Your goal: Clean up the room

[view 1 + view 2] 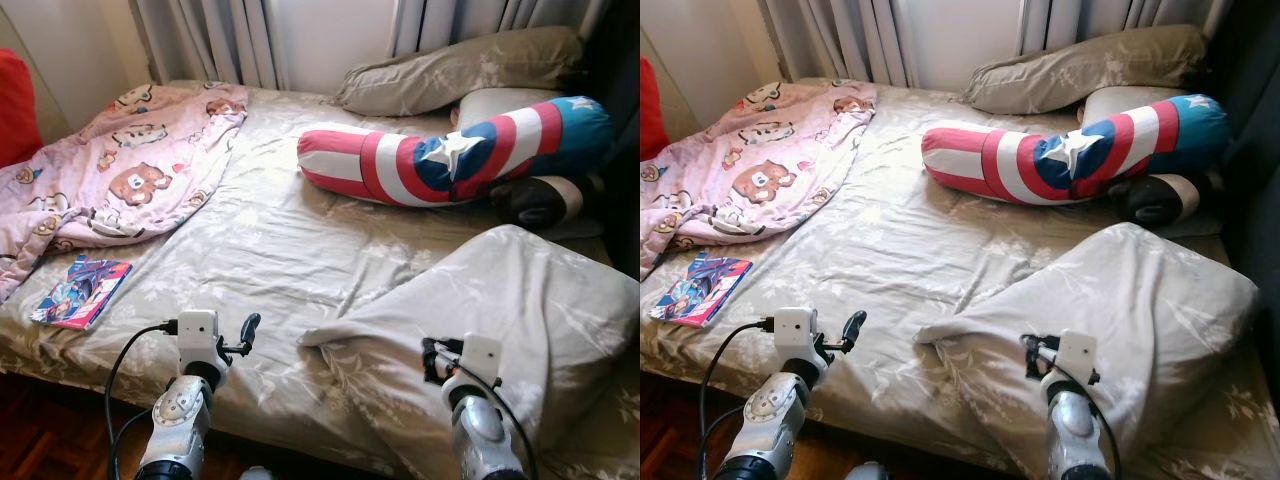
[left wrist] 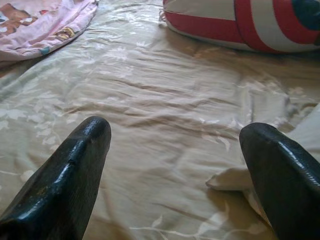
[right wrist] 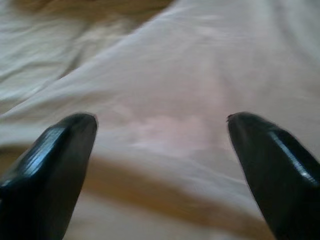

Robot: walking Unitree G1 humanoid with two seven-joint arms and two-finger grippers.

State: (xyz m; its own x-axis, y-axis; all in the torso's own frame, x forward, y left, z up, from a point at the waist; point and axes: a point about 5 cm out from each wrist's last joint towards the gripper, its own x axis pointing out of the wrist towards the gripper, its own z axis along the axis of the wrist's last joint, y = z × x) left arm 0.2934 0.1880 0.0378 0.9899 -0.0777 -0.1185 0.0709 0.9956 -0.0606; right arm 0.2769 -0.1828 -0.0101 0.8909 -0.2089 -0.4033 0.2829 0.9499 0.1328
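Pillow (image 1: 500,310) lies askew, long axis toward the bed's (image 1: 270,250) corner.

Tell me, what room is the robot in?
Most likely a bedroom. There is a big bed with pillows, a pink teddy-bear blanket and curtains behind it. Both claws, left and right, are open over the bed.

Large beige floral-print pillow (image 1: 500,310) lying askew at the bed's near right, pink teddy-bear blanket (image 1: 130,165) crumpled at far left, colourful comic book (image 1: 82,290) flat near the left edge, red-white-blue shield-pattern bolster (image 1: 450,150) lying across far right
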